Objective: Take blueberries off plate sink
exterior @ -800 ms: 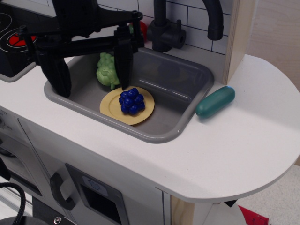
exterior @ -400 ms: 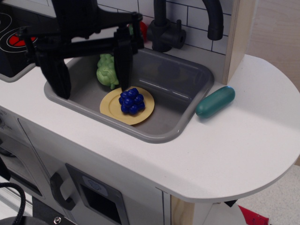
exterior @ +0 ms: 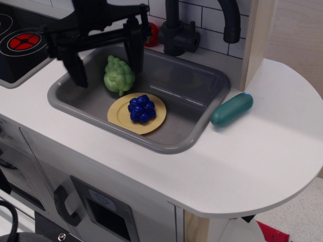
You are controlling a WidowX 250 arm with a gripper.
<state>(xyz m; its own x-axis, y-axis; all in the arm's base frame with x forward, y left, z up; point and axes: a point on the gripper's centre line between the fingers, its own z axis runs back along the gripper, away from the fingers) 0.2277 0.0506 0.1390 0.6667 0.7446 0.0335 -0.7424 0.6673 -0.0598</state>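
we see that the gripper (exterior: 107,72) has gone up and back toward the wall side of the counter since a moment ago, so its two black fingers (exterior: 133,50) now hang higher over the sink (exterior: 194,128). the blueberries (exterior: 142,109) and the plate (exterior: 121,117) lie where they did before. the jaws are spread wide and hold nothing, and the pale green lumpy toy (exterior: 119,75) shows in the gap between them.

the blueberries sit on the yellow plate, a bit toward its right side, inside the grey sink near the front wall. the bunch is round and knobbly, so we cannot pick out a long way or a pointing end. the plate lies flat on the sink floor, and the green toy sits just behind it.

the top of the arm is cut off by the top edge. the dark faucet (exterior: 176,31) is cut off there too. a red thing (exterior: 152,33) peeks out behind the right finger and we cannot tell what it is. a teal rounded toy (exterior: 231,109) lies on the white counter (exterior: 242,161) just right of the sink. the stove (exterior: 20,43) fills the back left corner.
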